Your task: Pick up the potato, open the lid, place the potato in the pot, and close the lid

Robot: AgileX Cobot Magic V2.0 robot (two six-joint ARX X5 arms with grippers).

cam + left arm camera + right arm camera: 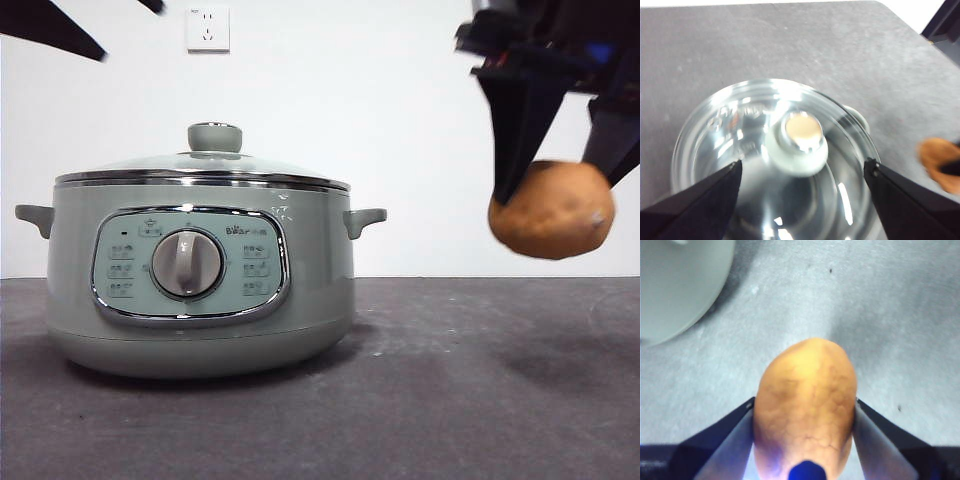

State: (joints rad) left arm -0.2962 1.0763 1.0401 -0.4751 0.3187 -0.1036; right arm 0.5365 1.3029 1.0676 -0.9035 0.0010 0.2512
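Potato clamped between right claw jaws — above table.

Potato btwn the right gripper's black jaws: orange-brown w/ fine crackle lines. Pot pale sage green, chrome-framed panel, grey dial. Below the left gripper, also black: lid clear glass, chrome rim, sage knob. Table dark grey, speckled.

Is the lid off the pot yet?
No: in the front view the lid sits closed on the pot, while the right gripper holds the potato aloft beside it.
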